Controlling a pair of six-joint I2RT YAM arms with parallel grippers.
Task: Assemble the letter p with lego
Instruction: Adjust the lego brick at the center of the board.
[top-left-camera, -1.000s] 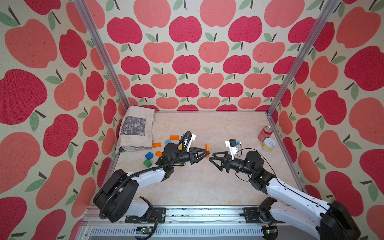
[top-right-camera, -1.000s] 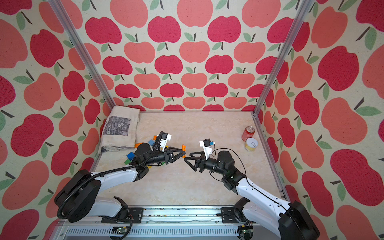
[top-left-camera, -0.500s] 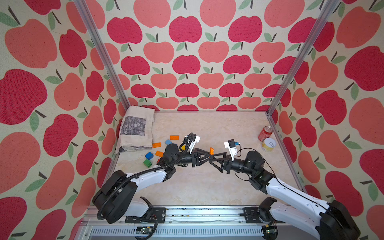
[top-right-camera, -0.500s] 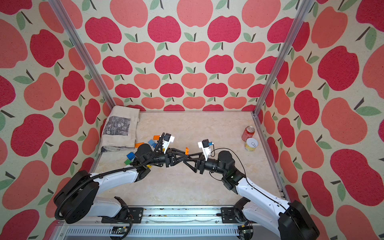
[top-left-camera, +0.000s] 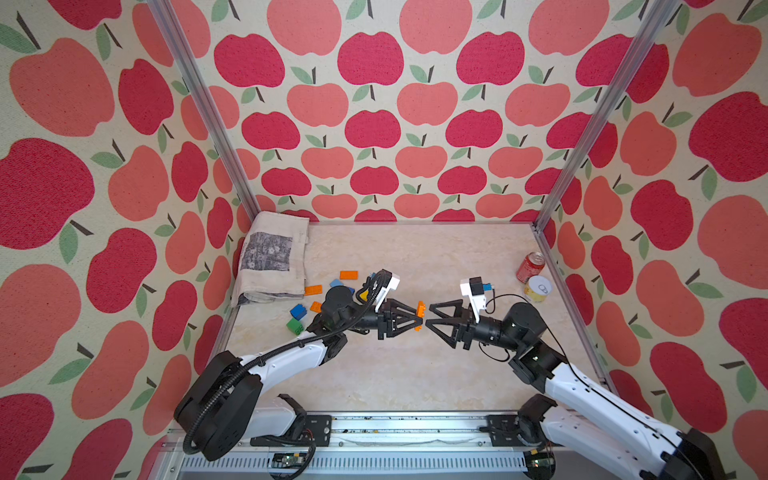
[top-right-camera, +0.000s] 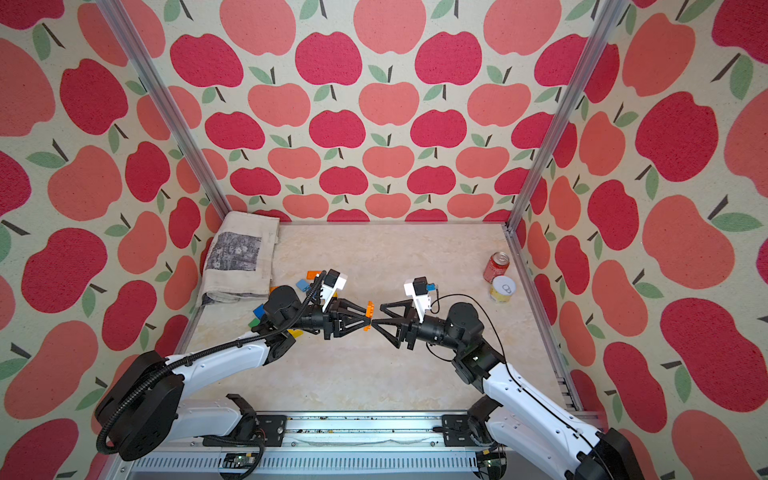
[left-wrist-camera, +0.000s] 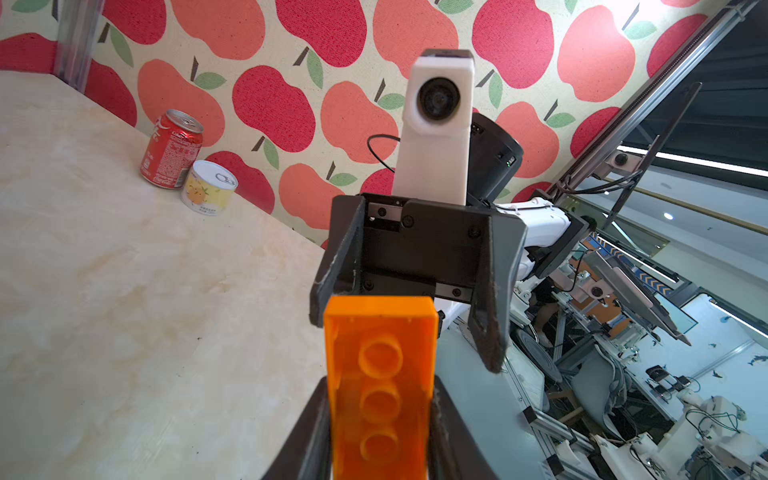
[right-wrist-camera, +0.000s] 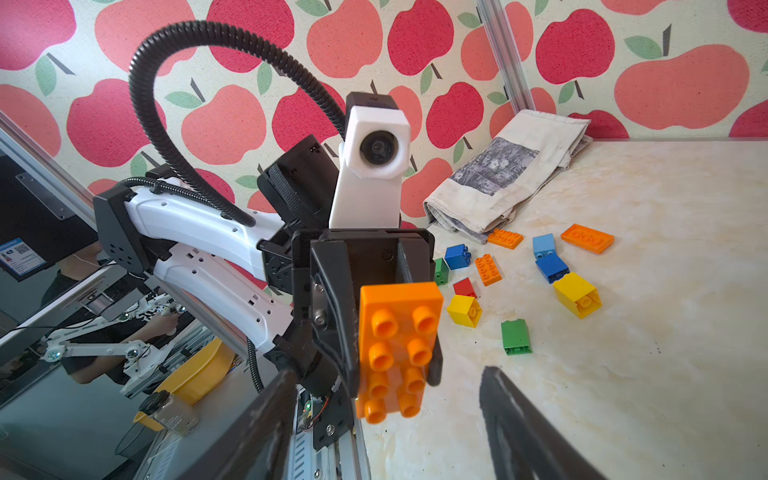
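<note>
Clamped in the left gripper (top-left-camera: 416, 322), jaws drawn almost together on its two long sides: a chunky orange eight-stud plastic lego brick (top-left-camera: 420, 314), held in the air above the pale marbled tabletop (top-left-camera: 399, 374), about mid-table between the two arms. Stands roughly upright, slightly tilted, long axis crosswise to the line from one gripper to the other. Shows its studded face to the right gripper (top-left-camera: 429, 316) and its hollow underside to the left wrist camera. Opposite it, black fingers spread wide with nothing between them, tips just beside the studs, not seen touching. Lies straight ahead of that gripper, face-on and close.

Looks like a handover or re-grip in hand, with no part of the letter built. Calls for care, with both finger pairs lined up across the brick's narrow width: probably room for the right fingers only above or below the left ones.

Elsewhere, the loose lego bricks (right-wrist-camera: 577, 296) in orange, blue, light blue, yellow, red and green, scattered on the tabletop on the left arm's side, near a folded printed cloth (right-wrist-camera: 507, 178).

Compared with half a second ago: right fingers then interleaved with the left ones around the brick, now backed out and spread again. Compared with a second ago: much the same stand-off, tip to tip.
</note>
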